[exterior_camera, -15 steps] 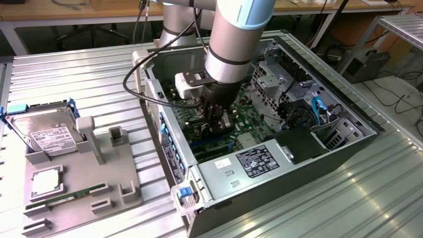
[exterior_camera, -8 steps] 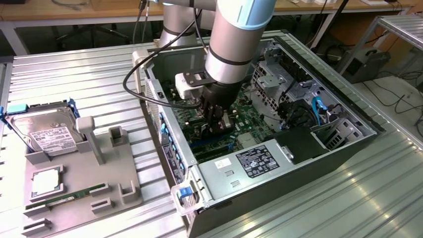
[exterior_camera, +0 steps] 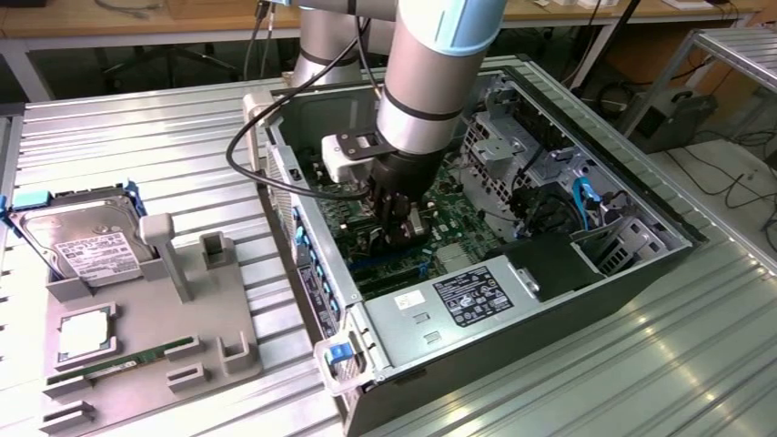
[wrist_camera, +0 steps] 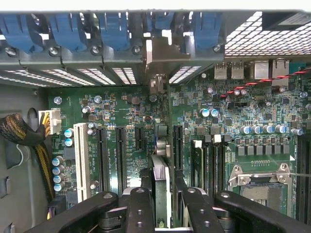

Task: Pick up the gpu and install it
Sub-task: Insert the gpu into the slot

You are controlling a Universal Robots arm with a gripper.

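Note:
My gripper (exterior_camera: 398, 238) reaches down inside the open PC case (exterior_camera: 510, 350), low over the green motherboard (wrist_camera: 126, 109). It is part open around the gpu (wrist_camera: 161, 177), a thin dark card seen edge-on between the two black fingers (wrist_camera: 140, 206). The card stands upright, and its silver bracket end (wrist_camera: 156, 58) points at the case's rear slot openings. It lines up with the gap between the black expansion slots (wrist_camera: 103, 153) and the slot (wrist_camera: 178, 145) beside it. Whether its edge touches a slot is hidden. In the exterior view the gpu (exterior_camera: 414, 228) shows as a small silvery piece under the wrist.
A grey fixture (exterior_camera: 164, 314) at the exterior view's left holds a silver hard drive (exterior_camera: 83, 248), a green RAM stick (exterior_camera: 122, 357) and a square chip (exterior_camera: 85, 333). Blue bracket clips (wrist_camera: 114, 29), the CPU socket (wrist_camera: 260, 187), the power supply (exterior_camera: 468, 296) and cables (exterior_camera: 261, 155) crowd the case.

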